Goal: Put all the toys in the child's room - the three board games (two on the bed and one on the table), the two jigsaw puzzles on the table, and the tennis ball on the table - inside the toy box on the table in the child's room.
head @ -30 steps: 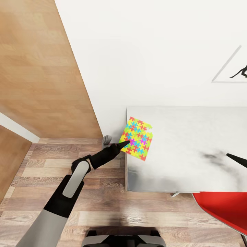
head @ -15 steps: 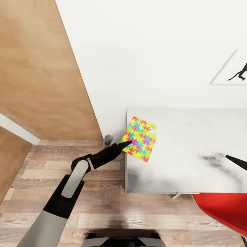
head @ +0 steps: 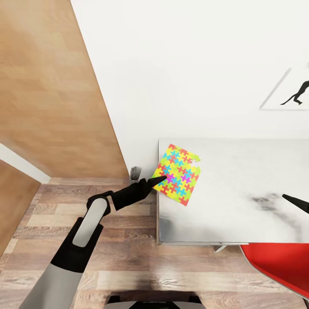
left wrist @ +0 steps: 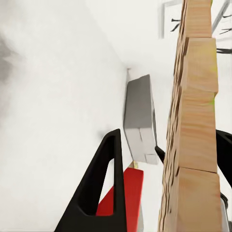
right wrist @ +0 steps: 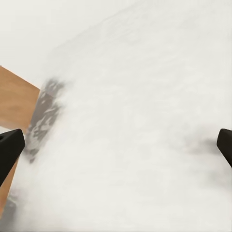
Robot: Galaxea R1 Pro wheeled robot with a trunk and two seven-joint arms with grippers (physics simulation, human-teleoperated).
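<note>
One jigsaw puzzle [head: 180, 173], a thin square of bright interlocking pieces, is tilted over the left end of the light grey table [head: 240, 189]. My left gripper [head: 159, 180] is shut on its near-left corner, reaching in from beside the table's edge. In the left wrist view the puzzle [left wrist: 191, 125] appears edge-on as a brown slab between the black fingers [left wrist: 104, 179]. Far along the table a grey toy box [left wrist: 140, 116] stands by the wall. My right gripper [right wrist: 116, 150] hovers open over bare tabletop, and one fingertip [head: 295, 201] shows in the head view.
A red chair [head: 279, 264] stands at the table's front right corner. The white wall behind the table carries a framed black silhouette print [head: 292, 92]. A wood panel [head: 51, 94] and plank floor [head: 128, 240] lie to the left of the table.
The puzzle has shifted slightly right and turned a little in my left gripper. The head view has drifted, moving the print leftward. The right fingertip has not moved.
</note>
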